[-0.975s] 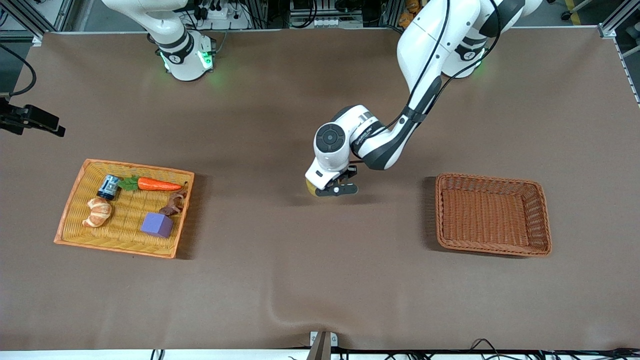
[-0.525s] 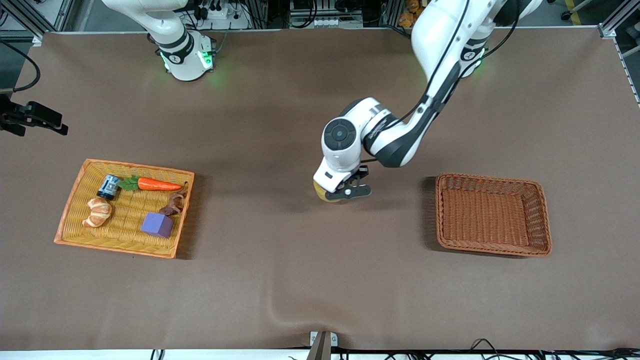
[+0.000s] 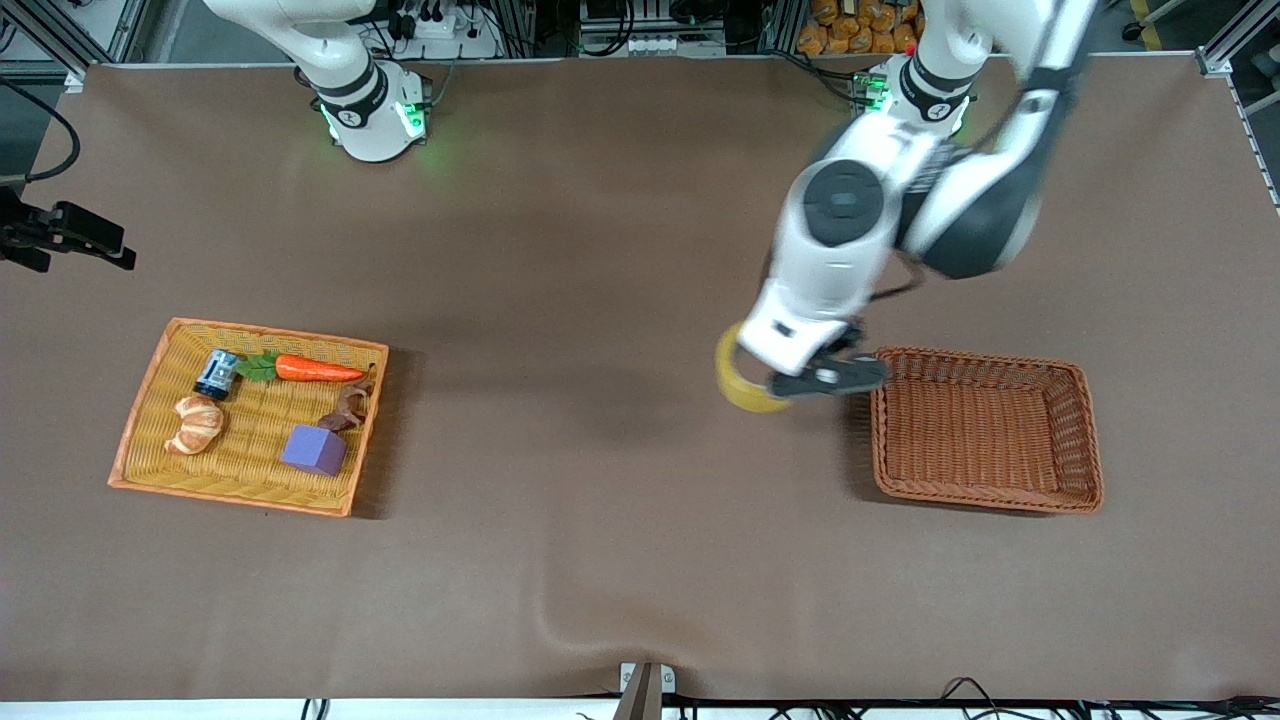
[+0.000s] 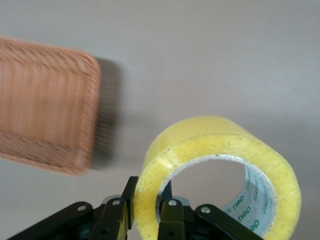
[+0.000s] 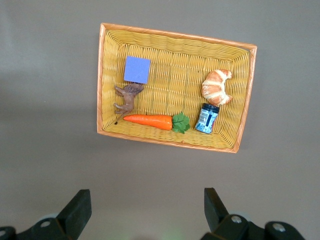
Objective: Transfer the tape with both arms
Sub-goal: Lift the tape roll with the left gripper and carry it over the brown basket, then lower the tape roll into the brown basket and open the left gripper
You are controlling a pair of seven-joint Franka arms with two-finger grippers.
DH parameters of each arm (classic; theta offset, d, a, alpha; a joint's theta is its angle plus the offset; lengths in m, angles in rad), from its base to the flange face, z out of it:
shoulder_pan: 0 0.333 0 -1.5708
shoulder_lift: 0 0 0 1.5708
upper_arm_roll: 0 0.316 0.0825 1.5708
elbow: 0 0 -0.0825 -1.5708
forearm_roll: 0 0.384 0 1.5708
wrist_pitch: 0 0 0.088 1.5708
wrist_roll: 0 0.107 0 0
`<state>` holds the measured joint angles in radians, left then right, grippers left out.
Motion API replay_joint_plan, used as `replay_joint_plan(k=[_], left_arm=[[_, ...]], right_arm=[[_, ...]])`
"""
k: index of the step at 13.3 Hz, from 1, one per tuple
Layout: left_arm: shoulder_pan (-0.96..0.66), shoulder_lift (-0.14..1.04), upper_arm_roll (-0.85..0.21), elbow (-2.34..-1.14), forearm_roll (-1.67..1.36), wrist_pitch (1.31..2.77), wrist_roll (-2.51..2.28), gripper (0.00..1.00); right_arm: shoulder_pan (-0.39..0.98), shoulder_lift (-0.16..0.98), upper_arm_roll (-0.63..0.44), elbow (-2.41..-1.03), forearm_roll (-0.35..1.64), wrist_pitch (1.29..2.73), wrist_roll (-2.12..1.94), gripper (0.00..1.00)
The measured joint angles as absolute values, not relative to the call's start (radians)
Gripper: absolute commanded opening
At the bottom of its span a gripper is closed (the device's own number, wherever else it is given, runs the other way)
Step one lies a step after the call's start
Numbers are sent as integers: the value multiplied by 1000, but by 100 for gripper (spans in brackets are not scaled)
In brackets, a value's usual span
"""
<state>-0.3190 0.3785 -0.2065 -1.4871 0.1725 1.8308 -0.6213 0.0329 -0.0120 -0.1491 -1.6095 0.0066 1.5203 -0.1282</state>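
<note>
Front view: the left gripper [image 3: 812,380] holds the tape [image 3: 742,382] aloft beside the brown basket [image 3: 985,500]; placement remains. Left wrist view: fingers [image 4: 169,220] pinch the roll's wall. Right wrist view: right gripper [image 5: 145,210], spread wide and empty, waits over the yellow tray [image 5: 242,100].

The tape [image 4: 220,165] is translucent yellow with a grey-white core printed in green letters. Black fingers [image 4: 116,220] clamp its wall. The arms [image 3: 850,230] are white with dark grey bands and green-lit bases. The tabletop [image 3: 600,540] is plain brown. One basket [image 3: 985,495] is reddish-brown weave; the tray [image 5: 172,37] is yellow weave with an orange rim. In it lie a purple block [image 5: 137,69], an orange carrot [image 5: 148,120] with green leaves, a golden-brown croissant [image 5: 216,87], a blue jar [image 5: 207,118] and a brown figure [image 5: 127,98].
</note>
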Motion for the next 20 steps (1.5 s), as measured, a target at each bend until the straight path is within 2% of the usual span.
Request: replay_joint_plan(k=[5, 10, 15, 18, 20], left_arm=[[-58, 340, -207, -1534, 145, 1820, -264, 0], [43, 339, -210, -1612, 144, 1863, -191, 0], [166, 353, -209, -1760, 143, 2079, -106, 0], [202, 407, -209, -1839, 143, 2232, -56, 0], [211, 456, -209, -1852, 143, 2274, -50, 0]], right_arm=[[33, -12, -151, -1607, 7, 1522, -128, 100], [35, -12, -149, -1591, 10, 1521, -129, 100], [48, -12, -147, -1539, 11, 1485, -129, 100], [48, -11, -149, -1540, 10, 1457, -129, 100], [48, -9, -149, -1540, 10, 1449, -129, 100]])
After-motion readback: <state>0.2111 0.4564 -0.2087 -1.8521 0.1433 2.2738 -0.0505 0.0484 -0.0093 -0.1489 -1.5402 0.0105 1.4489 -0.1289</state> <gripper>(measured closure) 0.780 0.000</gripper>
